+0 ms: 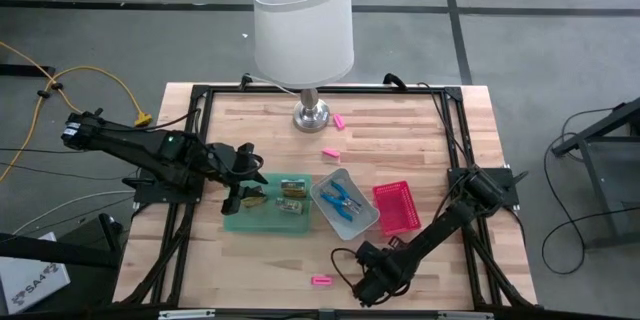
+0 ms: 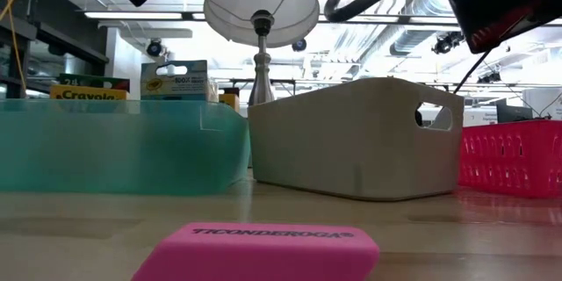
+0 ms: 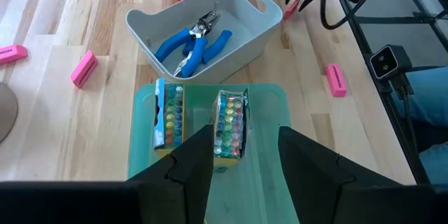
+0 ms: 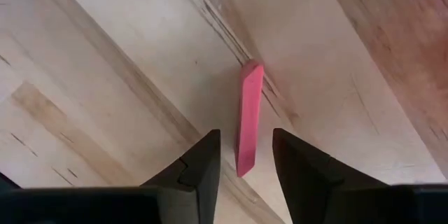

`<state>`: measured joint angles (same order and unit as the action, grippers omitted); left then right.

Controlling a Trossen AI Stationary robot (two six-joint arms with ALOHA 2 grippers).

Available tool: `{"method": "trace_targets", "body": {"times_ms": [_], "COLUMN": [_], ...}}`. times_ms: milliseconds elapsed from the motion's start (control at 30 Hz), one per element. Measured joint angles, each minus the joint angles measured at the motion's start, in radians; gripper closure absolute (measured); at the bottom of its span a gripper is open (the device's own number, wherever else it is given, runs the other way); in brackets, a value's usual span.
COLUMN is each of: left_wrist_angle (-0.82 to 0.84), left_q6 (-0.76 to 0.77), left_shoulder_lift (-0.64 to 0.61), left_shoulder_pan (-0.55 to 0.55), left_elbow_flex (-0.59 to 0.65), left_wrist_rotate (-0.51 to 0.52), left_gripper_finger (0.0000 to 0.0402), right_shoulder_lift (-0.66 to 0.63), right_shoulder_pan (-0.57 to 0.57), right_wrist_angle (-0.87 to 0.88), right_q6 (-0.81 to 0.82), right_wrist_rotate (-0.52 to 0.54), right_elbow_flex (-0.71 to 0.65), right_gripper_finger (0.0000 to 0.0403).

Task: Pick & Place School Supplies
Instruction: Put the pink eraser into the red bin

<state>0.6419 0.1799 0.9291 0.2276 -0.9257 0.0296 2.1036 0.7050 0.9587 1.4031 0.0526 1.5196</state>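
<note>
Overhead plan of the wooden tabletop [image 1: 420,130]. The left arm reaches in from the left edge; the left gripper [image 1: 240,195] hangs over the back-left part of the green tray [image 1: 265,222], its fingers parted with nothing between them. The right arm folds down from the right edge toward the front, placing the right gripper [image 1: 365,290] low over the boards beside a pink eraser [image 1: 320,280].

The left wrist view adds detail: two crayon packs [image 3: 229,124] lie side by side in the green tray, blue-handled pliers [image 3: 192,40] rest in the grey tray [image 3: 262,15], and three more pink erasers lie scattered on the wood.

The right wrist view shows an eraser [image 4: 248,117] standing on its edge just ahead of the narrowly parted fingers, not gripped.

The low view alone shows the brand lettering on the foremost eraser [image 2: 263,248], with the pink basket [image 2: 514,156] and the lamp [image 2: 262,0] beyond.
</note>
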Motion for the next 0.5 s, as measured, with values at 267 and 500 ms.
{"method": "trace_targets", "body": {"times_ms": [267, 500], "left_wrist_angle": [0.0, 0.0], "left_q6": [0.001, 0.002], "left_shoulder_lift": [0.0, 0.0], "left_shoulder_pan": [0.0, 0.0], "left_elbow_flex": [0.0, 0.0], "left_wrist_rotate": [0.0, 0.0], "left_gripper_finger": [0.0245, 0.0245], "right_shoulder_lift": [0.0, -0.001], "right_shoulder_pan": [-0.001, -0.001], "right_wrist_angle": [-0.001, -0.001], "right_q6": [-0.005, -0.005], "right_wrist_rotate": [0.016, 0.013], "right_elbow_flex": [0.0, 0.0], "right_gripper_finger": [0.0333, 0.0384]}}
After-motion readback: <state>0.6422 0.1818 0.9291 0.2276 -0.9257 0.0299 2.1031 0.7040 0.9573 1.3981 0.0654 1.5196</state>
